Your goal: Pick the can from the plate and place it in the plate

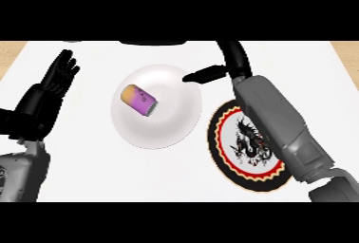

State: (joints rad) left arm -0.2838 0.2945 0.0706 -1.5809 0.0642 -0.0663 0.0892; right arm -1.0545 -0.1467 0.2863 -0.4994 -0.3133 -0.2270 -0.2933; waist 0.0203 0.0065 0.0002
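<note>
While the can (139,100) lies on its side in the left part of the white plate (175,128), nothing holds it. It is purple with an orange far-left end and a dark near-right end, set slantwise. The right hand (203,75) sits at the far right rim of the white plate, its grey forearm crossing above the dragon-patterned plate (235,163) to the right; only a dark part of that hand shows, so I cannot tell how its fingers stand. The left hand (52,85) rests at the left edge of the table (84,161), fingers straight and upward. In my judgement the can is light, stiff and smooth, and liable to roll; it should be taken across its round body, midway along.
</note>
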